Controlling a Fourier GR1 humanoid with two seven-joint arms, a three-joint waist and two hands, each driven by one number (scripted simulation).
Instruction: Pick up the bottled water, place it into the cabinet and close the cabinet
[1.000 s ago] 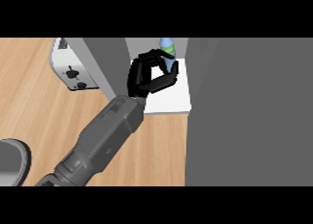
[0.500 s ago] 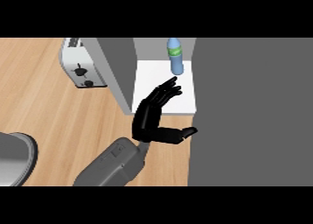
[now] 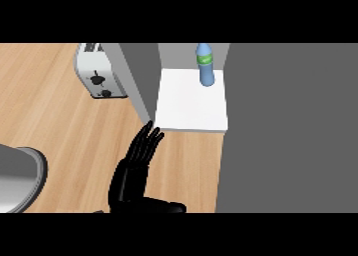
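Inside, slim blue bottled water (image 3: 204, 63) stands — white shelf (image 3: 191, 105); flat-fingered hand (image 3: 136, 170) outside.

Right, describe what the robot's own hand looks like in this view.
Only one hand shows, entering from the lower edge. It is glossy black all over, with long slender fingers and a thicker thumb branching off at the base. No cables, markings or sleeve are visible, and the grey forearm is out of view. Which hand it is cannot be told.
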